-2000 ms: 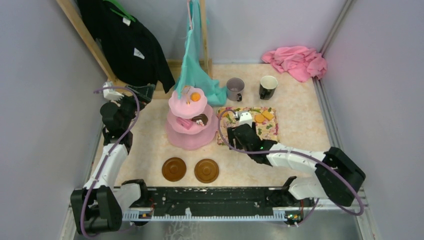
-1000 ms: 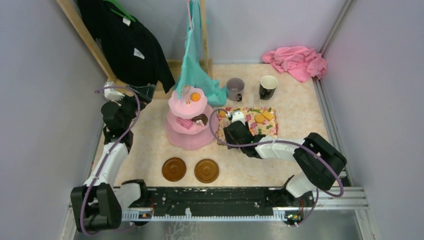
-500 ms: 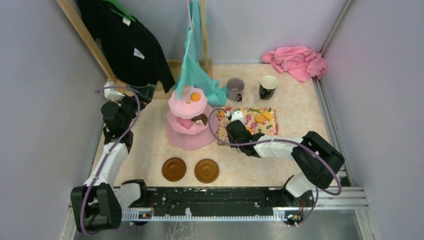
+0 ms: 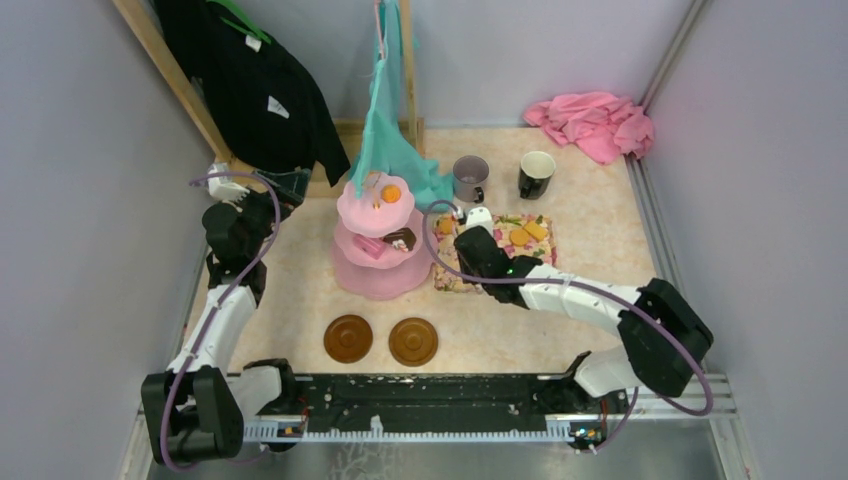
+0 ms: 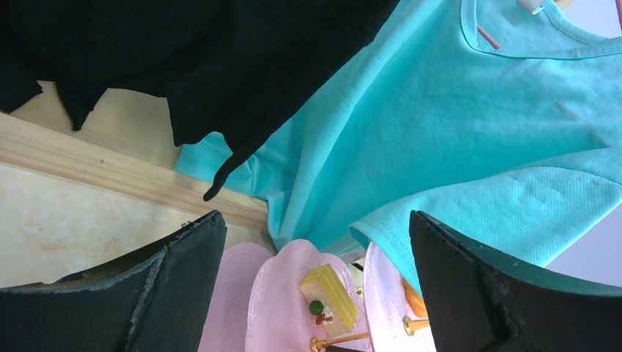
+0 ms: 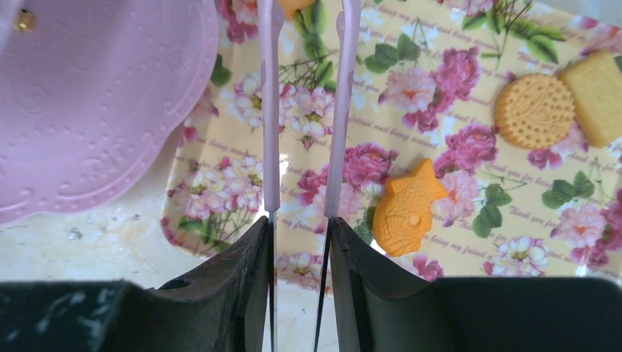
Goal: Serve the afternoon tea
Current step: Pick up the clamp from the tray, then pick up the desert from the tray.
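Note:
My right gripper [image 6: 301, 224] is shut on a pair of pink tongs [image 6: 271, 110] that reach forward over the floral tray [image 6: 455, 44]. A bit of orange cake [image 6: 293, 6] shows between the tong arms at the view's top edge. A fish-shaped orange cake [image 6: 405, 207], a round biscuit [image 6: 533, 110] and a yellow square cake [image 6: 598, 84] lie on the tray. The pink three-tier stand [image 4: 383, 270] stands left of the tray and holds several cakes. My left gripper [image 5: 315, 220] is open, held apart from the stand [image 5: 279, 308], facing a yellow cake [image 5: 334, 297] on it.
A grey mug [image 4: 470, 177] and a black mug [image 4: 536, 173] stand behind the tray. Two brown discs [image 4: 348, 338] [image 4: 413, 341] lie near the front. Teal fabric [image 4: 395, 120] hangs over the stand. Pink cloth [image 4: 595, 122] lies at the back right.
My right gripper has narrowed on the tongs and shifted toward the tray's far left corner. The left arm has stayed still.

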`<state>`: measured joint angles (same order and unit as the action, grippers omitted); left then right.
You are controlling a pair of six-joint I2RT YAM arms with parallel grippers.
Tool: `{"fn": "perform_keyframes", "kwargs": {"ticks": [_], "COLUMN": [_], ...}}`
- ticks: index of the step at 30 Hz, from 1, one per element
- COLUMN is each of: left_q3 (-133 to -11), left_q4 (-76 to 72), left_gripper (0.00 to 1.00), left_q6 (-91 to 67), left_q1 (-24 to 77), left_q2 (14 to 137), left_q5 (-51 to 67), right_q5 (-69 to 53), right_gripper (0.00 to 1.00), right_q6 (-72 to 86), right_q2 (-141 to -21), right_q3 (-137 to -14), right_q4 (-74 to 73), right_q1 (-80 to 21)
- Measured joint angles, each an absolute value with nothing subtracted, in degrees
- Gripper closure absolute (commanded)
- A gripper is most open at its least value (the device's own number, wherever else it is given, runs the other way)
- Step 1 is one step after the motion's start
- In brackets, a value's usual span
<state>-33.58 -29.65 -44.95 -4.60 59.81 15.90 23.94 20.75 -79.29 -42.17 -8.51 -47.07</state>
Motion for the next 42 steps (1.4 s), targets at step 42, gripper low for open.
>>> {"fn": "perform_keyframes", "kwargs": {"ticks": [42], "left_q3": [-33.58], "left_q4": [-29.67], "left_gripper": [0.01], "left_q6": [-45.67], "left_q1": [-4.60], "left_q2": [57.89], "left_q5": [16.16], "right_q5": [20.69], "right_gripper": [0.61], "right_q6": [33.10], "right_q2": [-61.08], "right_q3": [-43.38], "right_q4": [-42.68], "right_q1": [-47.07]}}
